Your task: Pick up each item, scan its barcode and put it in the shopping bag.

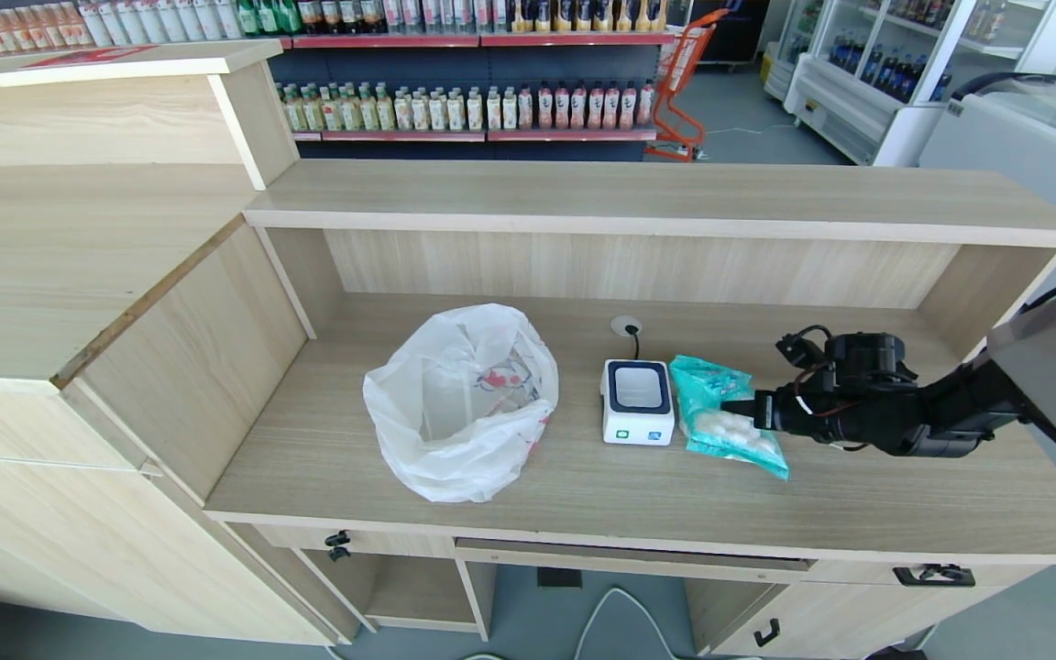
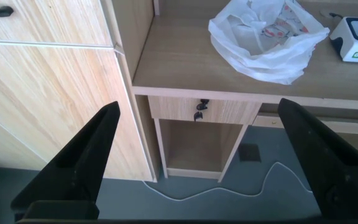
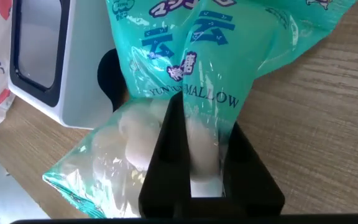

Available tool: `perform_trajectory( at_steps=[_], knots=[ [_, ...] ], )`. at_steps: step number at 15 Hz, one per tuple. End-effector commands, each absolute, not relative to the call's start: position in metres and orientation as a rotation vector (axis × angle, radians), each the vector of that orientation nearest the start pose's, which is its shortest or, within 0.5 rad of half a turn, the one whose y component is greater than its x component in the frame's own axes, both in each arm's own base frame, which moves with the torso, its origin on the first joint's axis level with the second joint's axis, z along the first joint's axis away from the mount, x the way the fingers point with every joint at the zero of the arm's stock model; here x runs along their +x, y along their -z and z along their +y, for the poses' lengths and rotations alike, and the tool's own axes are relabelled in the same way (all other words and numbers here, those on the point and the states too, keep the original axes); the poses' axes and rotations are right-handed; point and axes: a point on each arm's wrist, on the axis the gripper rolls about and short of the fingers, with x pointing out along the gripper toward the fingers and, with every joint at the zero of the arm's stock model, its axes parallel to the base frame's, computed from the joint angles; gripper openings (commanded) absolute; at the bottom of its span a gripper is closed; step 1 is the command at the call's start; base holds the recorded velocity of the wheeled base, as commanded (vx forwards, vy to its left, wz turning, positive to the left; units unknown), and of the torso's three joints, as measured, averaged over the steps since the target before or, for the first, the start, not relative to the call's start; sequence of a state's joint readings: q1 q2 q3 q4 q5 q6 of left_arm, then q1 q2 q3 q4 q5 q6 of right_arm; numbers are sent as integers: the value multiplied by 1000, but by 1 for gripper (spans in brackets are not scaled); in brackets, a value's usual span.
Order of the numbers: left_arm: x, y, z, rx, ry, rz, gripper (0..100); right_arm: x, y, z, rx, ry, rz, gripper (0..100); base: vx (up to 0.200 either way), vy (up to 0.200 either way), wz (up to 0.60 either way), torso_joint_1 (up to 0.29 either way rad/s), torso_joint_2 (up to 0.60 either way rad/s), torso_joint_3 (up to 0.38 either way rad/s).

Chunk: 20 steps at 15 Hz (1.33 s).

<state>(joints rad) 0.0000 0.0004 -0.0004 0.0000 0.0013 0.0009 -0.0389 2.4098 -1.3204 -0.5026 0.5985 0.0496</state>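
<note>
**Gripped: marshmallow bag (image 1: 711, 380) beside barcode scanner (image 1: 637, 400)**

The right gripper (image 1: 741, 411) is clamped on the teal marshmallow bag (white puffs visible), which rests on the counter (image 1: 583, 486) just right of the barcode scanner. Left of the scanner, the white shopping bag (image 1: 459, 403) stands open. The left gripper (image 2: 197, 106) hangs spread wide.

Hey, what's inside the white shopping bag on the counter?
The shopping bag stands open; only its own plastic shows inside, no item. Its crumpled near wall hides the very bottom. The marshmallow pack is outside, in the right hand.

Blue lettering ran across the teal packet (image 3: 185, 56) in my right pincer (image 3: 201, 149); red print dotted the shopping bag (image 1: 455, 403).
</note>
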Motion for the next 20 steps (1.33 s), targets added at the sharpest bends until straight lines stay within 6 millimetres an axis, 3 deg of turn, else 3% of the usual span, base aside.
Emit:
perform_trajectory(
  at_steps=[1,5,10,13,20],
  knots=[
    [-23,-75,0,2,-2,0,100,451,-26,-2,233,-534,587,0,0,0,0,0,0,0],
    [-23,-75,0,0,-2,0,100,447,-39,2,221,-542,574,0,0,0,0,0,0,0],
    [-23,-75,0,0,-2,0,100,421,-89,8,222,-610,565,0,0,0,0,0,0,0],
    [-23,-75,0,0,-2,0,100,406,-106,7,219,-603,556,0,0,0,0,0,0,0],
    [-23,-75,0,0,-2,0,100,349,-151,-20,361,-492,613,0,0,0,0,0,0,0]
  ],
)
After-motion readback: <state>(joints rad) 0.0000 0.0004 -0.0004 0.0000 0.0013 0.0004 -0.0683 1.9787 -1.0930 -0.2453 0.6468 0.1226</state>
